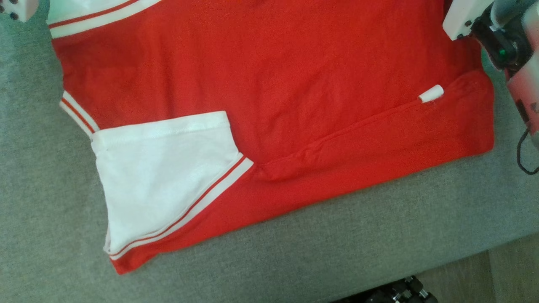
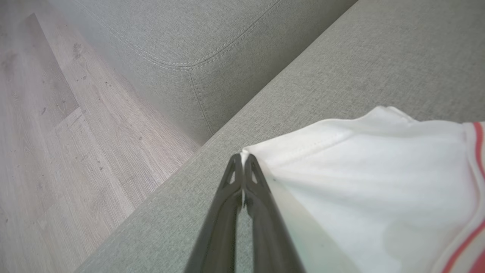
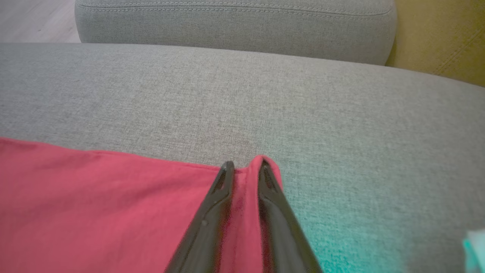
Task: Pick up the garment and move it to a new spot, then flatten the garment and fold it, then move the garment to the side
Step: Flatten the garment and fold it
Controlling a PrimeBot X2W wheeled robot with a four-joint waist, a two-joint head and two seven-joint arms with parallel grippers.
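A red garment (image 1: 273, 84) with white, red-striped sleeves lies spread on the grey sofa seat (image 1: 379, 235). One white sleeve (image 1: 164, 176) is folded in over the red body at the lower left, and a small white tag (image 1: 431, 93) sticks out by the hem fold. In the left wrist view my left gripper (image 2: 242, 157) is shut on the corner of the other white sleeve (image 2: 379, 182). In the right wrist view my right gripper (image 3: 244, 165) is closing on a pinched ridge of the red cloth (image 3: 94, 204) at the garment's edge. My right forearm (image 1: 484, 21) shows at the top right.
Wooden floor (image 2: 57, 132) lies beyond the seat's edge, and also at the lower right (image 1: 513, 269). A grey back cushion (image 3: 235, 26) and a yellowish cushion (image 3: 443, 34) stand behind the seat. A dark cable (image 1: 522, 155) hangs from my right arm.
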